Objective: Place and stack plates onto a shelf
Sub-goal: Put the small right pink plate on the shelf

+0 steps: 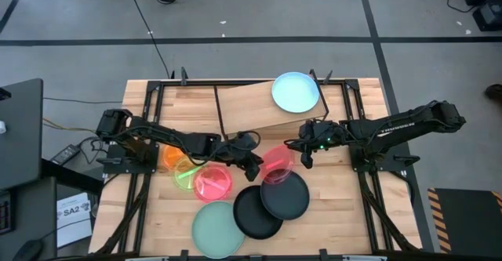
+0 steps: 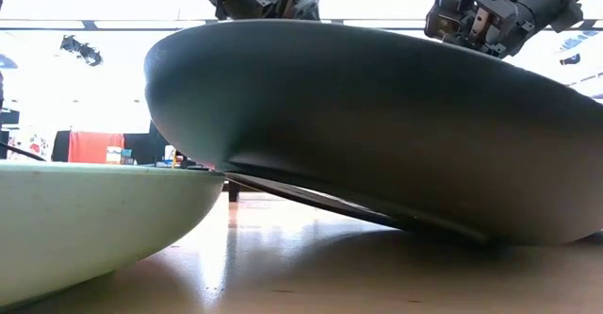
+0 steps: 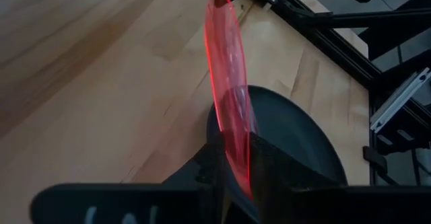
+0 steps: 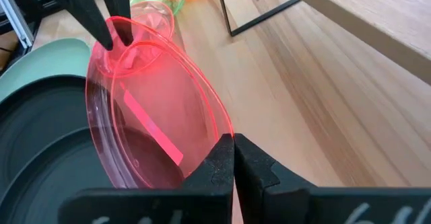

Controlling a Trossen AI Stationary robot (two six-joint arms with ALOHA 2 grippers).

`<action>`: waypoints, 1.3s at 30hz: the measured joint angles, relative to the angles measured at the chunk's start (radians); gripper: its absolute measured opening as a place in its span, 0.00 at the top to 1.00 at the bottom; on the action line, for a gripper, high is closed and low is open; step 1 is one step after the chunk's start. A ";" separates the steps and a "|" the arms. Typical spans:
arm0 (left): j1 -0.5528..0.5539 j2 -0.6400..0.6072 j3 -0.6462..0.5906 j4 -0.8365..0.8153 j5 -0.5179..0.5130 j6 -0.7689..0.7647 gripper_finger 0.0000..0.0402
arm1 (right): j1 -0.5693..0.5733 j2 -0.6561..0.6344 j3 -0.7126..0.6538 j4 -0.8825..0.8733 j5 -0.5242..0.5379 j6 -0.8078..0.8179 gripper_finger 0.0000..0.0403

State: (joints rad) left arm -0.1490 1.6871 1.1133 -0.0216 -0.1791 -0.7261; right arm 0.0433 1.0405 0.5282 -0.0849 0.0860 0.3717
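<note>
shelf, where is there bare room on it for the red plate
The shelf is bare across its left part; only the light-blue plate fills its right end. Below it is crowded: pink plate, black plates, and both pincers gripping the red plate.

Slatted wooden tabletop [image 1: 337,206], slanted shelf [image 1: 247,104] at its back bearing a light-blue plate [image 1: 296,92], orange [image 1: 167,156], neon-green [image 1: 185,172], pink [image 1: 212,183], mint-green [image 1: 219,229] and two black plates [image 1: 271,204] (overlapping) on the slats
</note>
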 joint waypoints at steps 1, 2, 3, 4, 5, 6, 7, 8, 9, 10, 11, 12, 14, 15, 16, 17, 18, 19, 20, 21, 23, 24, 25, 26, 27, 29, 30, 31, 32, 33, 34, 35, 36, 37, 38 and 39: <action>0.000 0.000 0.000 0.000 0.000 0.000 0.88 | 0.000 0.000 0.000 0.000 0.000 0.000 0.96; 0.000 0.000 -0.001 0.000 -0.001 0.000 0.88 | 0.000 0.000 0.000 0.000 -0.001 0.000 0.96; 0.000 0.000 -0.001 0.000 -0.001 0.000 0.89 | 0.000 0.000 0.000 0.000 -0.005 0.000 0.95; 0.000 0.000 -0.001 0.000 -0.001 0.000 0.90 | 0.000 -0.001 0.000 0.001 -0.012 0.000 0.95; 0.000 0.000 -0.001 0.000 -0.001 0.000 0.90 | 0.000 -0.001 0.000 0.003 -0.020 0.000 0.95; 0.000 0.000 -0.001 0.002 -0.001 0.000 0.90 | 0.000 -0.001 0.000 0.006 -0.029 0.000 0.95; 0.000 0.000 -0.001 0.005 -0.001 0.000 0.90 | 0.000 -0.001 0.000 0.007 -0.033 0.000 0.95; 0.000 0.000 -0.001 0.007 -0.002 0.001 0.90 | 0.000 -0.001 0.000 0.007 -0.035 0.000 0.94; 0.000 0.000 -0.001 0.007 -0.002 0.000 0.90 | 0.000 -0.001 0.000 0.009 -0.035 0.000 0.94; 0.000 0.000 -0.001 0.007 -0.002 0.001 0.90 | 0.000 -0.001 0.000 0.011 -0.035 0.000 0.94; 0.000 0.000 -0.001 0.008 -0.003 0.001 0.90 | 0.000 -0.001 0.000 0.014 -0.035 0.000 0.94; 0.000 0.000 -0.001 0.010 -0.003 0.001 0.90 | 0.000 -0.001 0.000 0.018 -0.035 0.000 0.93; 0.000 0.000 -0.001 0.014 -0.003 0.002 0.90 | 0.000 -0.001 0.000 0.031 -0.038 0.006 0.91; 0.000 0.000 -0.001 0.014 -0.003 0.003 0.90 | 0.000 -0.001 0.000 0.039 -0.039 0.014 0.89; 0.000 0.000 -0.001 0.014 -0.003 0.003 0.90 | 0.000 -0.001 0.000 0.047 -0.039 0.019 0.87; 0.000 0.000 -0.001 0.014 -0.003 0.003 0.90 | 0.000 -0.001 0.000 0.055 -0.041 0.020 0.84; 0.000 0.000 -0.001 0.014 -0.003 0.003 0.90 | 0.000 -0.001 0.000 0.062 -0.048 0.019 0.82; 0.000 0.000 -0.001 0.014 -0.002 0.003 0.90 | 0.000 -0.001 0.000 0.068 -0.057 0.016 0.79; 0.000 0.000 -0.001 0.014 -0.001 0.003 0.91 | 0.000 -0.001 0.000 0.077 -0.061 0.006 0.77; 0.000 0.000 -0.001 0.014 -0.001 0.003 0.91 | 0.000 -0.001 0.000 0.089 -0.061 -0.007 0.75; 0.000 0.000 -0.001 0.014 0.000 0.003 0.91 | 0.000 -0.001 0.000 0.118 -0.061 -0.024 0.71; 0.000 0.000 -0.001 0.014 0.000 0.003 0.91 | 0.000 -0.001 0.000 0.130 -0.061 -0.035 0.69; 0.000 0.000 0.000 0.014 0.000 0.003 0.91 | 0.000 -0.001 0.000 0.141 -0.061 -0.044 0.67; 0.000 0.000 0.000 0.014 0.000 0.003 0.92 | 0.000 -0.001 0.000 0.155 -0.061 -0.057 0.66; 0.000 0.000 0.000 0.014 0.000 0.003 0.92 | 0.000 -0.001 0.000 0.169 -0.061 -0.068 0.65; 0.000 0.000 0.000 0.013 0.000 0.003 0.95 | 0.000 -0.001 0.000 0.193 -0.061 -0.093 0.63; 0.000 0.000 0.000 0.013 -0.001 0.003 0.96 | 0.000 -0.001 0.000 0.203 -0.062 -0.103 0.62; 0.000 0.000 0.000 0.012 -0.001 0.003 0.98 | 0.000 -0.001 0.000 0.216 -0.063 -0.113 0.61; 0.000 0.000 0.000 0.012 -0.001 0.003 0.98 | 0.000 -0.001 0.000 0.229 -0.063 -0.121 0.61; 0.000 0.000 0.000 0.012 -0.001 0.003 0.98 | 0.000 -0.001 0.000 0.242 -0.063 -0.131 0.61; 0.000 0.000 0.000 0.012 -0.001 0.003 0.98 | 0.000 -0.001 0.000 0.253 -0.063 -0.143 0.61; 0.000 0.000 0.000 0.012 0.000 0.003 0.98 | 0.000 -0.001 0.000 0.266 -0.063 -0.156 0.61; 0.000 0.000 0.000 0.012 0.000 0.003 0.98 | 0.000 -0.001 0.000 0.283 -0.063 -0.168 0.61; 0.000 0.000 0.000 0.012 0.000 0.003 0.98 | 0.000 -0.001 0.000 0.301 -0.063 -0.182 0.61; 0.000 0.000 0.000 0.012 0.002 0.004 0.98 | 0.000 -0.001 0.000 0.319 -0.061 -0.197 0.61; 0.000 0.000 0.000 0.012 0.003 0.003 0.98 | 0.000 -0.001 0.000 0.335 -0.061 -0.212 0.61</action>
State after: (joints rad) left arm -0.1490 1.6867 1.1137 -0.0097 -0.1757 -0.7227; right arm 0.0437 1.0397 0.5282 0.2502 0.0246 0.1595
